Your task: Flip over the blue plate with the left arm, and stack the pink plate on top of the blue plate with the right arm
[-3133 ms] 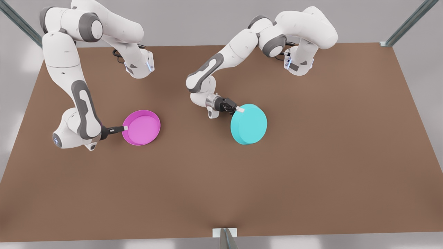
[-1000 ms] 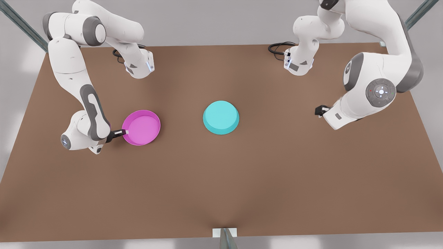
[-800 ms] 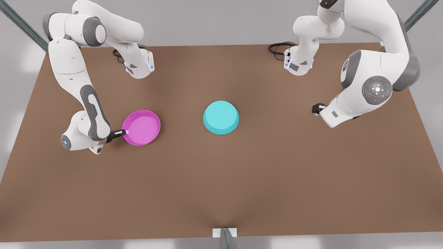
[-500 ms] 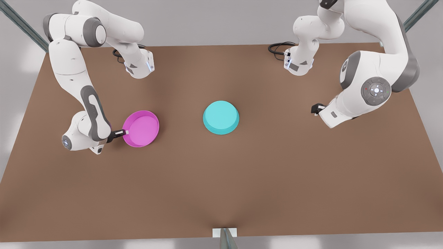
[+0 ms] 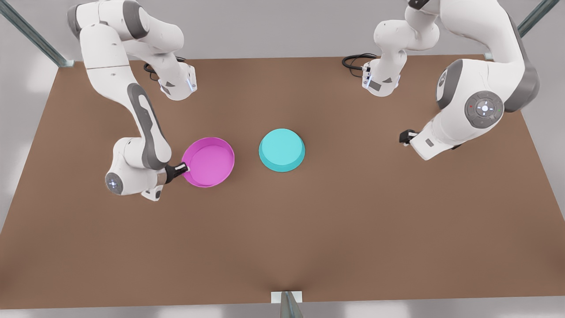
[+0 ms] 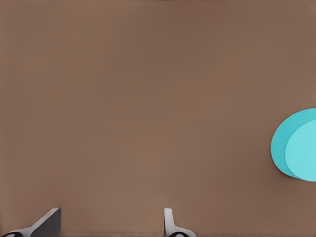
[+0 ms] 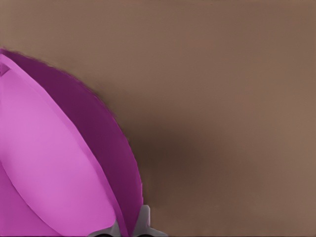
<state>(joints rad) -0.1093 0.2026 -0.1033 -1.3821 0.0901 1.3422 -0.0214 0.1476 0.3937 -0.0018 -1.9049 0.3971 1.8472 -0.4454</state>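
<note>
The blue plate (image 5: 281, 149) lay upside down near the middle of the brown, matte table (image 5: 335, 229), its flat plain underside facing up and its rim flaring outward where it met the surface. It was a smooth, round, shallow plastic dish; in the left wrist view its edge (image 6: 296, 144) showed as a turquoise curve with a paler flat face.

Just beside it, toward the front view's left, the pink plate (image 5: 208, 161) was held by the right gripper (image 5: 184, 167), whose white-tipped fingers were closed on the rim at the side away from the blue plate. The dish faced up, a lighter pink inside ringed by a darker magenta wall. In the right wrist view the rim (image 7: 106, 163) ran between the two fingertips (image 7: 144, 221), and a soft shadow lay on the table beside the plate. The two plates were near each other but apart.

The left gripper (image 5: 405, 136) waited well apart from both plates, at the front view's right, above bare table. Its fingers (image 6: 169, 223) stood spread wide with nothing between them in the left wrist view.
</note>
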